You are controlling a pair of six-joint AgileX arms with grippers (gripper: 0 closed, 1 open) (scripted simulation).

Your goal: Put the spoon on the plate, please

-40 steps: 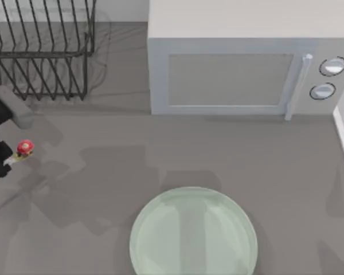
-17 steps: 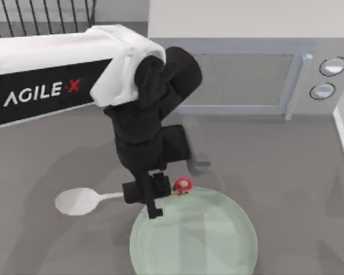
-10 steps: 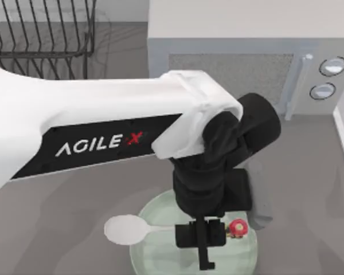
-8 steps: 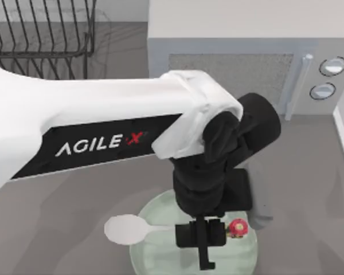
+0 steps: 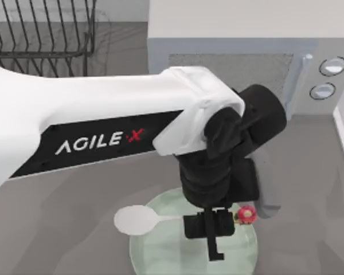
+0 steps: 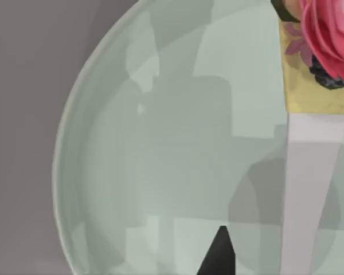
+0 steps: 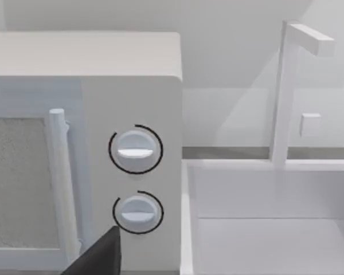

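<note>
My left gripper (image 5: 211, 221) hangs over the pale green plate (image 5: 160, 252) and is shut on the thin handle of the white spoon (image 5: 135, 220). The spoon lies level across the plate. Its oval bowl reaches past the plate's left rim, and its red knob (image 5: 246, 213) sits over the plate's right part. In the left wrist view the spoon handle (image 6: 307, 189) and red flower knob (image 6: 332, 34) hover above the plate's inner surface. My right arm is parked at the right, facing the microwave.
A white microwave (image 5: 229, 74) stands behind the plate, its two dials (image 7: 135, 150) close to the right wrist camera. A black wire dish rack (image 5: 40, 46) is at the back left. A white sink (image 7: 269, 217) lies to the right.
The left arm swept in from the left edge with the spoon and now holds it over the plate. In the last half second it shifted slightly right.
</note>
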